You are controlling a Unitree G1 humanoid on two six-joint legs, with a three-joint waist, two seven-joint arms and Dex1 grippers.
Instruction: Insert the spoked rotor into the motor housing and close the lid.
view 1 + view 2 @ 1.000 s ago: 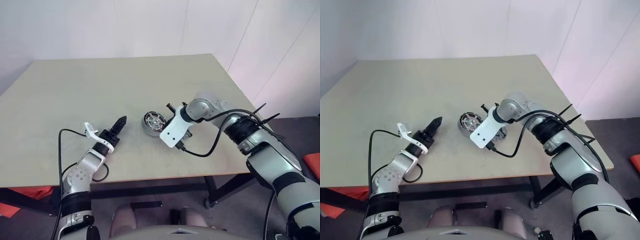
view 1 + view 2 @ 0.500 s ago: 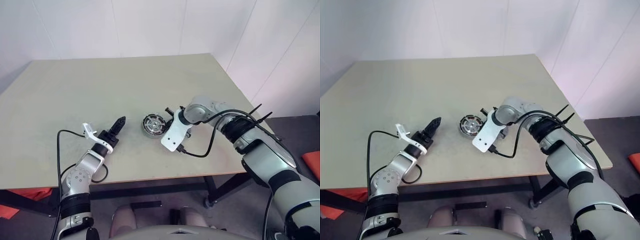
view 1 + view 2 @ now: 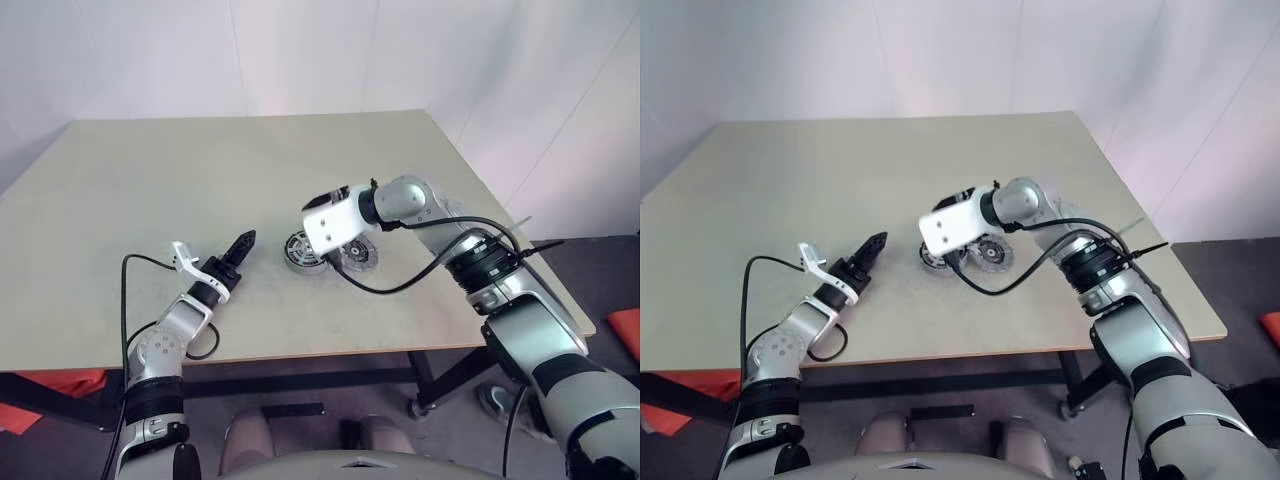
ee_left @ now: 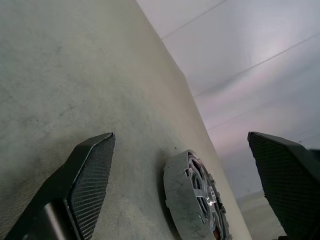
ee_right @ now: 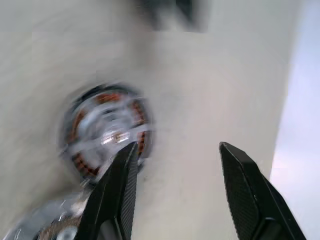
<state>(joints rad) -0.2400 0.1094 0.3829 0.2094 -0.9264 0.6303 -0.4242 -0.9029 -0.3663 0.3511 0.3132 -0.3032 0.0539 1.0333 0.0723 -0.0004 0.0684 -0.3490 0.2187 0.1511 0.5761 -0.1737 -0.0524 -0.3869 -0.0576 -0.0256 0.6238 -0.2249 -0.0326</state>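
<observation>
The motor housing (image 3: 297, 251), a thick round puck with coppery windings around a silver hub, lies on the table (image 3: 200, 170) near the middle. Right of it, flat on the table, lies a thin grey disc that I take for the lid. My right gripper (image 5: 177, 146) hovers open just above these two parts with nothing between its fingers, and its white wrist mount (image 3: 328, 218) covers part of the housing. My left gripper (image 3: 241, 244) rests open and low to the left of the housing (image 4: 192, 197), pointing at it. The spoked rotor sits in the housing.
A black cable (image 3: 400, 285) loops from the right wrist over the table's front right part. The table's front edge (image 3: 300, 355) runs in front of both parts. White walls stand beyond the far and right edges.
My right gripper has opened, and its wrist has swung up and left, over the housing. The lid now lies uncovered on the table. The left arm has kept still.
</observation>
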